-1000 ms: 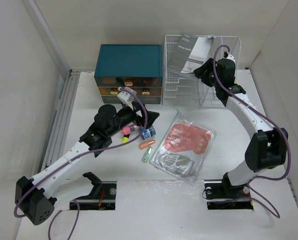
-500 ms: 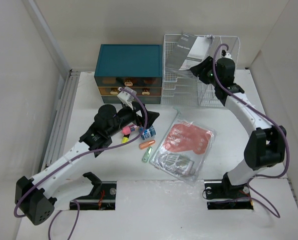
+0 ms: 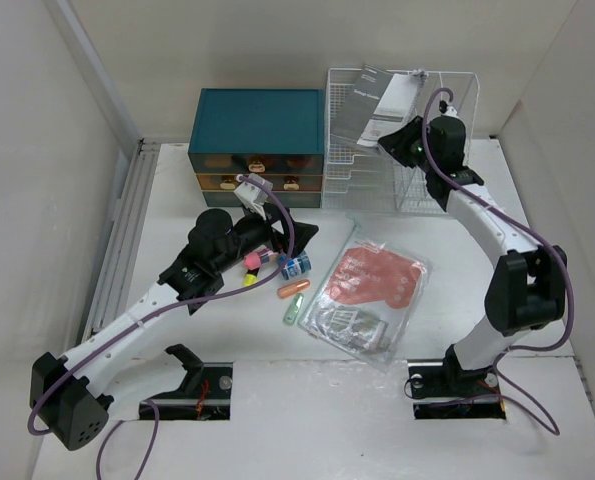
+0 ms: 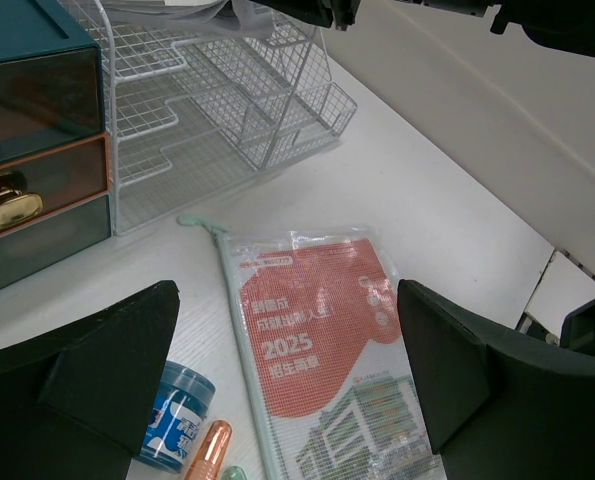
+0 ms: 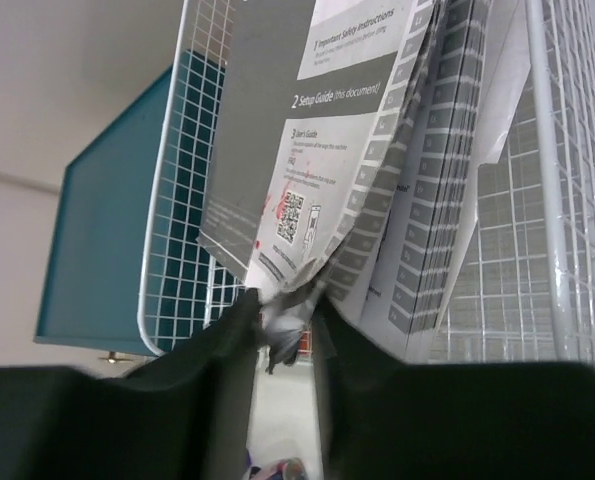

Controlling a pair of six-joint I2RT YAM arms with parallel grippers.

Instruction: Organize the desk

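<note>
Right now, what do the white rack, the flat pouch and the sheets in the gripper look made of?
White rack: thin metal wire, seemingly white-coated, an open see-through grid. Pouch: clear glossy soft plastic; its printed contents show through. Sheets in the right gripper: printed paper, matte, bending and creased at the pinch.

We see the right arm (image 3: 482,222) lean a little farther toward the wire rack (image 3: 462,100) than a second ago, with its elbow drawing in to the left and its wrist creeping up and back. The right gripper (image 3: 392,140) slides slightly left with it, and the papers (image 3: 375,105) pinched in it shift along the rack's top.
</note>
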